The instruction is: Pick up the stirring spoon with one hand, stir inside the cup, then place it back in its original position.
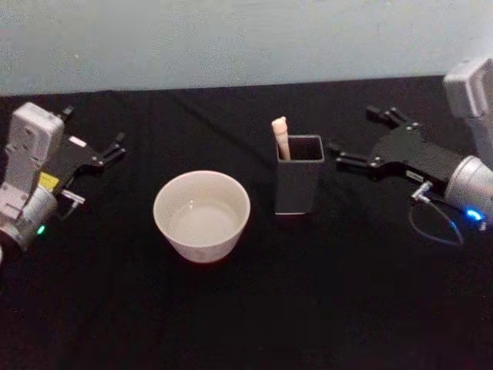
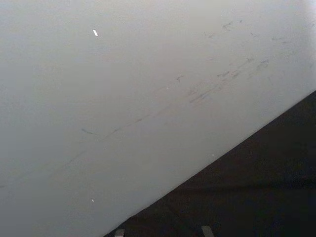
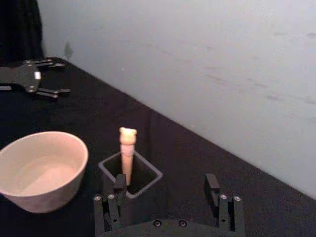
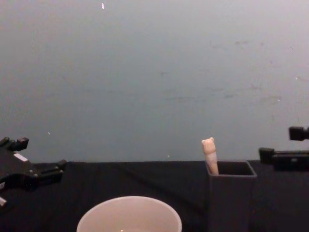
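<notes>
Nothing of the task looks begun. The stirring spoon point(image 1: 280, 139) stands bowl-down in a dark square holder point(image 1: 299, 186) just right of the frame's centre in the head view. Its cream handle leans into the holder's rear left corner, and the bear head pokes above the rim. That upright stance is useful: the exposed top is the 1 part a gripper can pinch without reaching inside the holder.

The cup point(image 1: 202, 216) sits on the black tabletop point(image 1: 347, 308) to the left of the holder, near it but not touching. It is wide-mouthed, so a spoon carried across should drop in easily. I cannot tell whether it holds liquid.

The right gripper point(image 1: 354, 132) hovers in the upper right, just beside the holder, with its 2 fingers spread and aimed toward the spoon. In the right wrist view the handle lies ahead, roughly in line with 1 finger rather than midway in the gap. My guess is that this arm will do the picking, since it is the closer of the 2.

The left gripper point(image 1: 94, 127) is parked at the left edge, well apart from the cup. It is also spread and holds nothing, and its wrist camera faces the pale wall point(image 2: 123, 98).
</notes>
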Action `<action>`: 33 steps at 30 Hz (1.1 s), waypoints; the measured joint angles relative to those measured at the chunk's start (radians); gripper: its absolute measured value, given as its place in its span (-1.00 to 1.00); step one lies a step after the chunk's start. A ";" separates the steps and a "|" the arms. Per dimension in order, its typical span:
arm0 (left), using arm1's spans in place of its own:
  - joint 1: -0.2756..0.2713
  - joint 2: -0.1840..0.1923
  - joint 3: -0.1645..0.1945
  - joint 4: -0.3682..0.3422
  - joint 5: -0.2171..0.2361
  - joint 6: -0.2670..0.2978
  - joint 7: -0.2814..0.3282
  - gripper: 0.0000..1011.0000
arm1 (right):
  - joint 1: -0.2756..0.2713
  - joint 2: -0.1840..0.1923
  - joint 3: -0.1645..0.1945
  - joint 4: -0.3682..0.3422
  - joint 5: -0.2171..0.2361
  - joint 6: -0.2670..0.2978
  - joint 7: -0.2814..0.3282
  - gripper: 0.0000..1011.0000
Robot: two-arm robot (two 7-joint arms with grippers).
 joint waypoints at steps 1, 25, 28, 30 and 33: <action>0.000 0.000 0.000 0.000 0.000 0.000 0.000 0.98 | 0.010 -0.006 -0.007 -0.002 -0.001 0.022 0.007 0.98; 0.000 0.000 0.000 0.000 0.000 0.000 0.000 0.98 | 0.186 -0.204 -0.098 0.110 -0.059 0.258 0.019 0.98; 0.000 0.000 0.000 0.000 0.000 0.000 0.000 0.98 | 0.198 -0.224 -0.101 0.127 -0.063 0.264 0.013 0.98; 0.000 0.000 0.000 0.000 0.000 0.000 0.000 0.98 | 0.206 -0.239 -0.104 0.141 -0.068 0.264 0.011 0.98; 0.000 0.000 0.000 0.000 0.000 0.000 0.000 0.98 | 0.214 -0.254 -0.108 0.156 -0.080 0.262 0.007 0.98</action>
